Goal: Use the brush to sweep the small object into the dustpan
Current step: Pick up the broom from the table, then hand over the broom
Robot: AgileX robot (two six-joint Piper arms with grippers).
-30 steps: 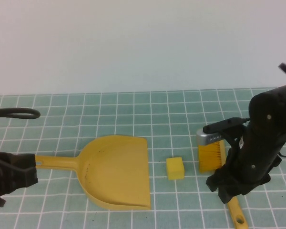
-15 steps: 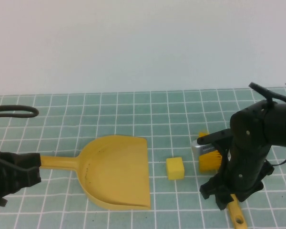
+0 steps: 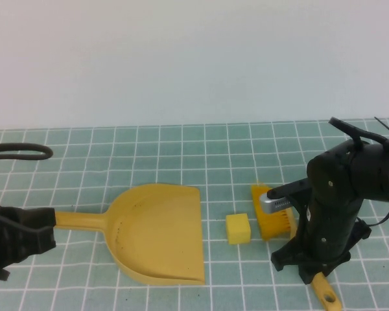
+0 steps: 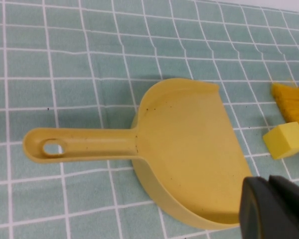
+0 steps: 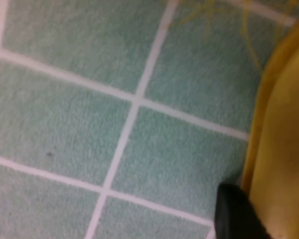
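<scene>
The yellow dustpan (image 3: pixel 159 233) lies flat at centre-left, its open edge facing right and its handle pointing left; it also shows in the left wrist view (image 4: pixel 189 149). The small pale-yellow cube (image 3: pixel 238 228) sits just right of the scoop, and shows in the left wrist view (image 4: pixel 285 140). The brush (image 3: pixel 275 219) has its yellow bristles close to the cube's right side. My right gripper (image 3: pixel 309 269) is closing on the brush handle (image 5: pixel 284 164). My left gripper (image 3: pixel 13 243) sits by the dustpan handle's end, shut and empty (image 4: pixel 274 209).
The table is covered by a green tiled cloth (image 3: pixel 181 155). A black cable loop (image 3: pixel 19 153) lies at the far left. A plain white wall stands behind the table.
My right arm has moved down to the brush, bringing the bristles up beside the cube. The cube, the dustpan and the left arm have not moved.
</scene>
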